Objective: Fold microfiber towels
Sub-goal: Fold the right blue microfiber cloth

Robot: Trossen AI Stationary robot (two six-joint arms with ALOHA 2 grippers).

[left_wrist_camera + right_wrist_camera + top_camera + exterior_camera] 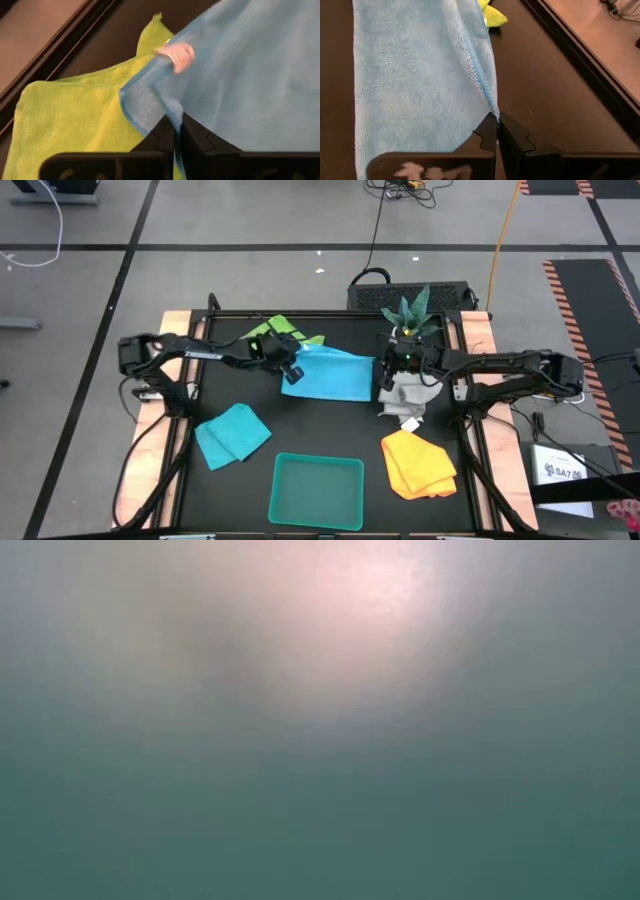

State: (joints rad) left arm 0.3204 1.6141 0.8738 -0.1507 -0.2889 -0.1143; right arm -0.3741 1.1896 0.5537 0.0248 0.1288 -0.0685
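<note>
A turquoise towel (330, 375) hangs spread over the table's middle, between my two grippers. My left gripper (292, 374) is shut on its left edge and my right gripper (386, 376) is shut on its right edge. The towel's far left part overlaps a lime green towel (283, 330). A pale grey-white towel (405, 402) lies crumpled below my right gripper. A second turquoise towel (232, 435) lies folded at the near left, and a yellow-orange towel (418, 463) lies at the near right. The low view shows only a teal blur. My left gripper pinches the turquoise towel near a hemmed corner (172, 111), a little below its white tag (177, 54). The cloth gathers into a ridge that runs up to the fingers. The rest hangs spread, partly over the lime green towel (75, 115). My right gripper pinches the turquoise towel's hemmed edge (493, 109) between its two fingers, slanting down from the table's right side. A ridge of cloth runs away from the fingers. The rest of the towel (410, 90) hangs over the dark table.
A teal plastic tray (318, 460) sits at the near edge in the middle. A spiky green plant (410, 315) stands at the far side behind my right gripper. The dark table has raised black rails (580, 65) along its edges.
</note>
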